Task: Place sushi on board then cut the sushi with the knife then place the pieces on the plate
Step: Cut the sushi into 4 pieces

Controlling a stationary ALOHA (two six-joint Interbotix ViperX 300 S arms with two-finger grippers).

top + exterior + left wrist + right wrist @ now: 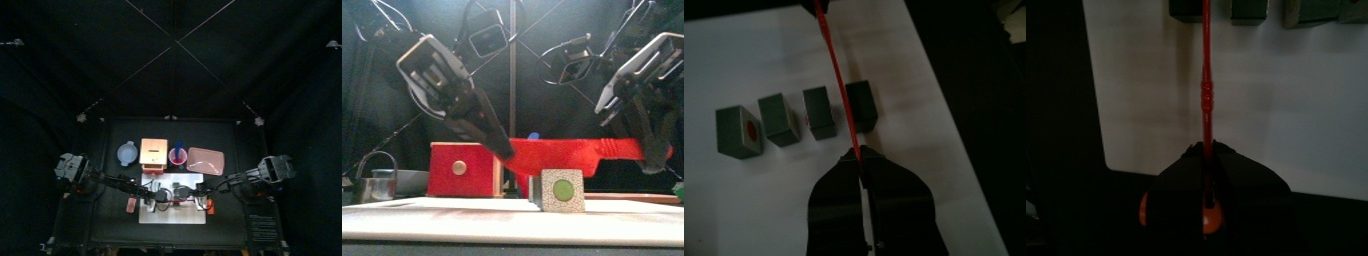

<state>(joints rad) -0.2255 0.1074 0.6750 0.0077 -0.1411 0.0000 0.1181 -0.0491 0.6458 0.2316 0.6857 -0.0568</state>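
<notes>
Black curtains (171, 60) enclose a small black table (100, 228). On it lies a white cutting board (171, 215), with a pink tray (205, 158) just behind its right side. The left gripper (858, 165) and right gripper (1204, 158) each clamp one end of a single red toy knife (556, 153), jaws narrow around it. Its blade sits over a gap in a row of four dark green sushi blocks (780, 118) on the board. If the two arms press unevenly, the blade could twist, slip from a grip, or shove loose blocks sideways.
</notes>
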